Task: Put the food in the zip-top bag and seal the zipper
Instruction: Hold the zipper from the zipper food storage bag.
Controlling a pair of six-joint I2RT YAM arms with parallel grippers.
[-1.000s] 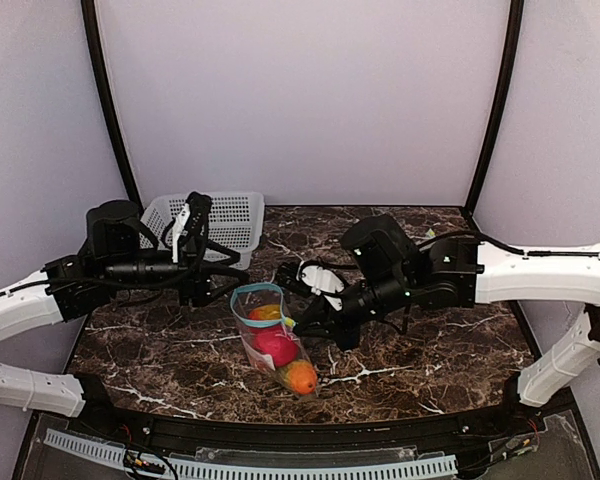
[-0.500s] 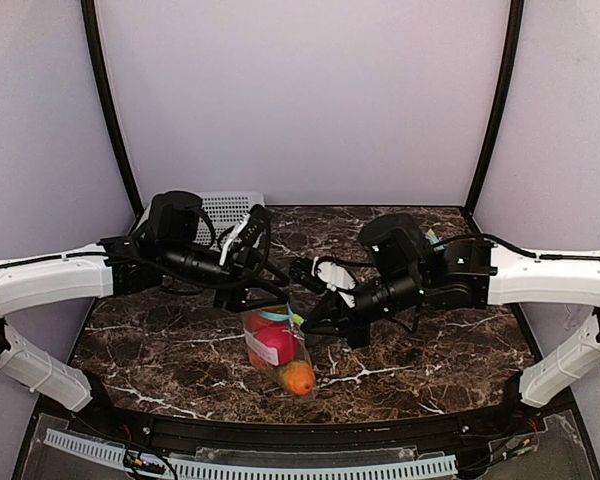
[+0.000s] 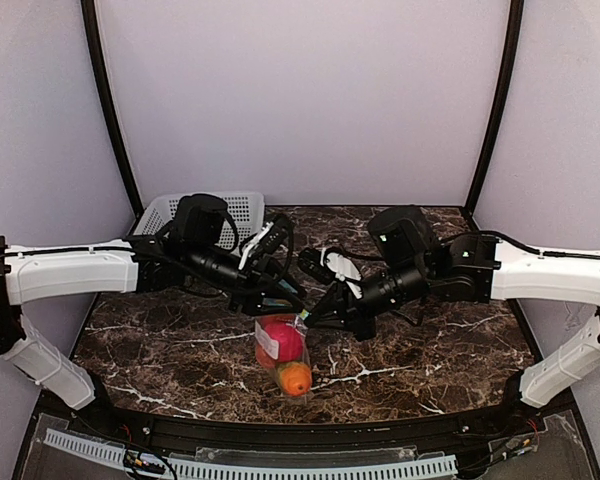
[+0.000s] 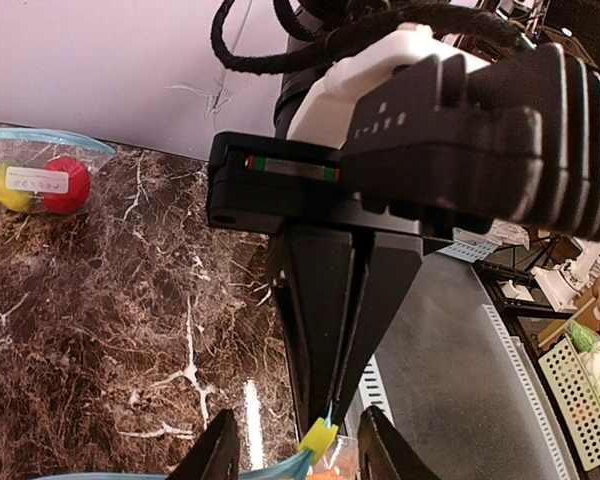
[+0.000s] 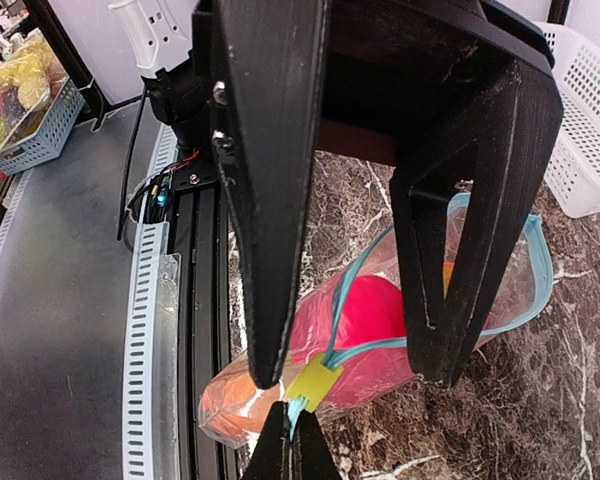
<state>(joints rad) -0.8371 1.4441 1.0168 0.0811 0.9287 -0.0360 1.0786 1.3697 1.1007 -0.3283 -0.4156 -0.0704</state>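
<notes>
The zip-top bag [image 3: 272,358] lies on the marble table near the front. It holds a red fruit [image 3: 280,338] and an orange fruit [image 3: 296,378], which also show in the right wrist view as red [image 5: 365,310] and orange [image 5: 235,400]. My right gripper [image 3: 311,316] [image 5: 286,445] is shut on the teal zipper end beside the yellow slider [image 5: 313,383]. My left gripper [image 3: 288,300] [image 4: 300,455] is open, its fingers [image 5: 270,250] astride the zipper at the slider [image 4: 318,437].
A white mesh basket [image 3: 242,206] stands at the back left. A second small bag [image 4: 40,180] with a yellow ball and a red ball lies on the marble. The table's front rail [image 3: 280,465] runs just below the bag.
My left arm swung right from the basket to the bag's mouth. The bag's mouth, wide open before, is still wide open. My right gripper kept its hold and shifted slightly right.
</notes>
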